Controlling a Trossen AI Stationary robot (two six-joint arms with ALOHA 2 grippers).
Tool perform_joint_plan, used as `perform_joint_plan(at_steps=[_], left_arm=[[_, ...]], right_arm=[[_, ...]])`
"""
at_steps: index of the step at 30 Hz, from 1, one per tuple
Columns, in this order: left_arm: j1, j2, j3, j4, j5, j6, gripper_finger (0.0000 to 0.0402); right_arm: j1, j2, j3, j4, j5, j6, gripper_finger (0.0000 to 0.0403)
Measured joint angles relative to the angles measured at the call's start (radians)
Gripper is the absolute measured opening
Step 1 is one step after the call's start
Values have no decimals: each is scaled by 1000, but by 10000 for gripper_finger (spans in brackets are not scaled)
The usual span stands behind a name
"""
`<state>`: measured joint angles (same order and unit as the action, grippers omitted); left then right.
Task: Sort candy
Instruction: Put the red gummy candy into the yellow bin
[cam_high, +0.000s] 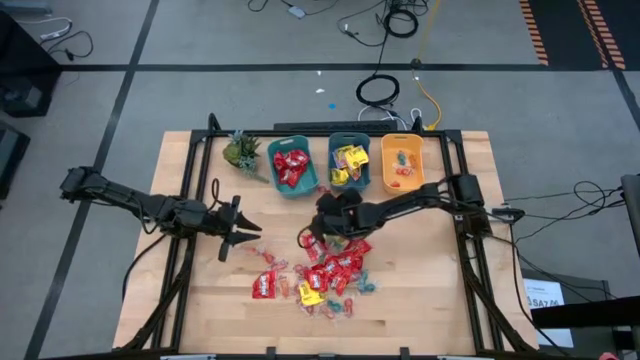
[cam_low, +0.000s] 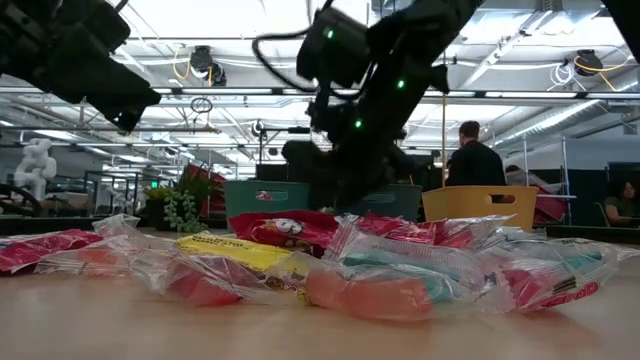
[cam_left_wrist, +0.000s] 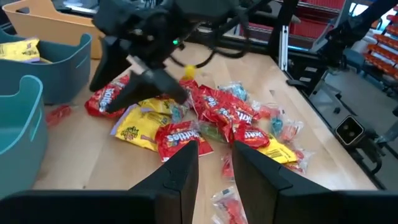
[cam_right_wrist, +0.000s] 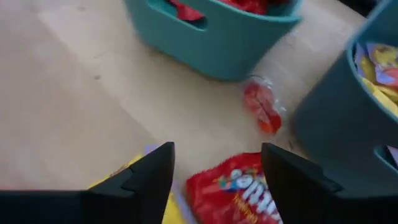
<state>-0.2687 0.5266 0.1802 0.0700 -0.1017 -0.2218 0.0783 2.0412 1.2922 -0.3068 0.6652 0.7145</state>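
Hovering at centre-left of the high view, my left pincer (cam_high: 243, 233) gapes open, holding nothing. Lower centre, the candy (cam_high: 322, 276) lies heaped on the table (cam_high: 200, 300). At the heap's upper edge my right pincer (cam_high: 309, 237) spreads wide over a red packet (cam_right_wrist: 239, 185), empty.

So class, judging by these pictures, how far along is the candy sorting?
Done: red packets sit in the left teal bin, yellow in the middle bin, small pieces in the orange bin. In hand: the right gripper, open, hovers over a red packet. Left: the pile on the table.
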Motion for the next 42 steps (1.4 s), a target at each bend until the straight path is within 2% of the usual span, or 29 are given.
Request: perform_joint_plan(at_steps=[5,11,20,24,28,31,36,42], left_arm=[[0,1,0,-8,19,44,107],[0,1,0,-11,23,54,107],[0,0,1,-30,73,45,107],[0,0,1,-27,85,42,107],[0,0,1,-27,91,18,107],[0,0,1,-25,94,17,107],[0,0,1,-23,94,16,107],[0,0,1,24,94,18,107]], right_arm=[[-56,23,0,15,17,100,194],[-99,53,0,103,15,80,176],[-113,89,1,117,17,63,152],[-129,94,1,110,-17,52,116],[-135,96,1,110,-54,52,52],[-128,83,1,108,-73,40,9],[-98,18,-2,55,-115,26,2],[-67,-108,-2,-55,-87,22,0]])
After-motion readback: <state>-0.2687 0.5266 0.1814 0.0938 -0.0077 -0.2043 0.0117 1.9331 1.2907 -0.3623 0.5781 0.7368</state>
